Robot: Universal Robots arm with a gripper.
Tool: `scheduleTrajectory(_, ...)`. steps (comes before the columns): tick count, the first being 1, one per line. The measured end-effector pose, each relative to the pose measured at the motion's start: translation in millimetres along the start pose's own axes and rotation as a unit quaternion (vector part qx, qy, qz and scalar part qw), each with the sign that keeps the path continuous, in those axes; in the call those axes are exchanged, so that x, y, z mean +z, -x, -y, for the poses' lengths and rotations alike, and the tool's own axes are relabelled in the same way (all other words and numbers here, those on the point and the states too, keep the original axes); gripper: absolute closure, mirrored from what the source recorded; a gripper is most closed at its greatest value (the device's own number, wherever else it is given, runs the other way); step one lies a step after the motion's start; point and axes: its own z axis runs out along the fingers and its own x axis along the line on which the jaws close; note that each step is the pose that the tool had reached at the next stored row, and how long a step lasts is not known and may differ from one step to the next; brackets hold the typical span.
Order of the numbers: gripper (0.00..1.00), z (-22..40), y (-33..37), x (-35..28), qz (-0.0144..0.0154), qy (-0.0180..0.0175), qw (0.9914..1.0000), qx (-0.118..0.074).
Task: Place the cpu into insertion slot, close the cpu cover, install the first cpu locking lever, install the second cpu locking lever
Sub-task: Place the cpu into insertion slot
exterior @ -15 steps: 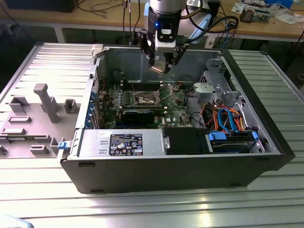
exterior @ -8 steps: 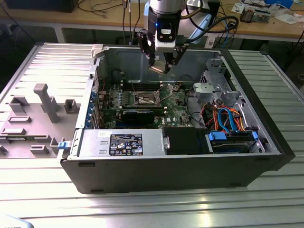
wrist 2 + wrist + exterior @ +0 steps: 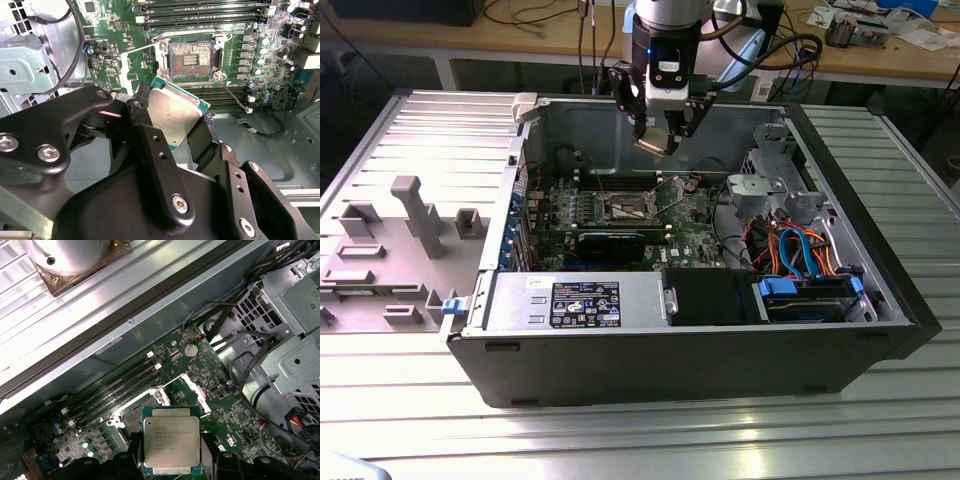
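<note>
The cpu has a silver-grey top with a teal-green border. The insertion slot is dark, speckled coppery, on a green board. In the exterior view, orange and blue cables lie at 3 o'clock.

a ribbed metal table in front; a cluttered wooden bench behind.

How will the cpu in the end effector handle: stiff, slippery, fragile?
The cpu looks like a thin plate, so probably stiff and light. Its smooth metal top may be slippery, and the end effector pinches its edges. It hangs clear of the insertion slot; a drop might damage it.
</note>
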Motion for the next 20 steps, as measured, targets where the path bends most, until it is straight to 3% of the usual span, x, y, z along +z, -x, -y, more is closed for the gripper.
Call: scheduleTrajectory(20, 0.45, 0.0, 0.0, 0.0, 0.0011, 0.0002, 0.99992, 0.012)
